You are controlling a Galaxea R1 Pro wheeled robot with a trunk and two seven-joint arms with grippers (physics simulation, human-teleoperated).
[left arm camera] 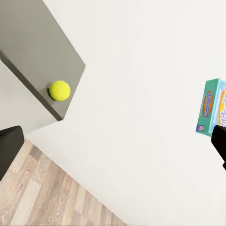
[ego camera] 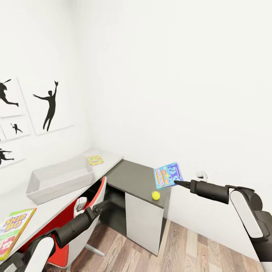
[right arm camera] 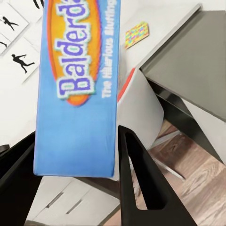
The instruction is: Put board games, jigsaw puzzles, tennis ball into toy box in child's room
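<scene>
My right gripper (ego camera: 177,184) is shut on a blue board game box (ego camera: 168,175) and holds it in the air over the right end of the dark lower desk. In the right wrist view the box (right arm camera: 77,94) sits between both fingers (right arm camera: 141,179). The yellow tennis ball (ego camera: 155,195) (left arm camera: 60,90) lies near that desk's front corner. The light grey toy box (ego camera: 60,177) stands on the pale table (ego camera: 41,211). A Skip-Bo box (ego camera: 13,230) lies at the table's near end and a multicoloured jigsaw puzzle (ego camera: 95,160) at its far end. My left gripper (ego camera: 104,206) hangs open by the chair.
A red and white chair (ego camera: 71,219) is tucked under the table beside my left arm. The dark grey desk (ego camera: 132,175) stands in the corner against the white wall. Silhouette pictures (ego camera: 49,105) hang above the table. Wood-plank floor (ego camera: 181,245) lies open below the right arm.
</scene>
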